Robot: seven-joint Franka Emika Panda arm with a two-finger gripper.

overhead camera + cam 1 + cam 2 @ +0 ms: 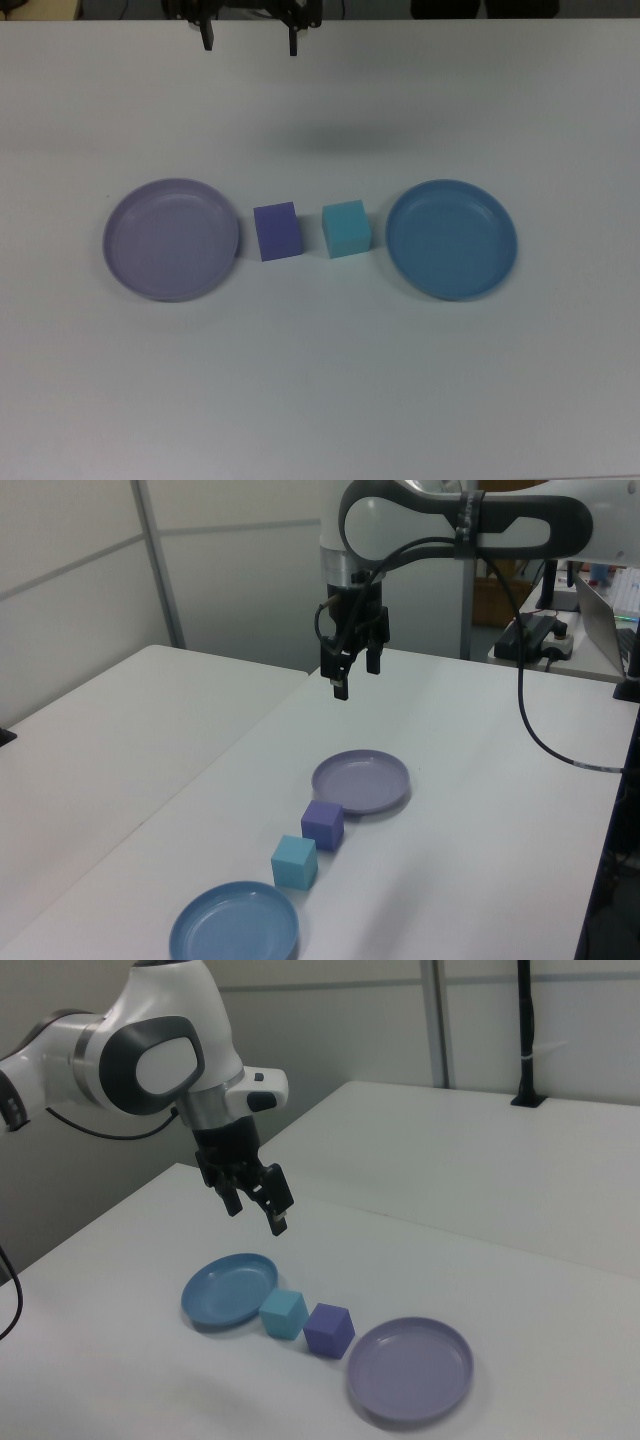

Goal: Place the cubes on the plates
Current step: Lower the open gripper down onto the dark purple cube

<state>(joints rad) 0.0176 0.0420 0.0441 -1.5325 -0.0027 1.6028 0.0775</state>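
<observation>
My end effector [250, 40] hangs empty, fingers spread, above the bench [320, 400], well apart from everything. In the top view, left to right: lavender plate [172, 239], purple cube [278, 231], teal cube [347, 228], blue plate [452, 239].

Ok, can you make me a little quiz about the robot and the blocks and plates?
1. True or false: the purple cube already sits on a plate.
2. In the top view, which plate is nearest the teal cube? A) blue plate B) lavender plate
3. Fill in: the gripper is ____ and holds nothing.

Key: 1 false, it rests on the table between the plates. 2 A. 3 open.
</observation>
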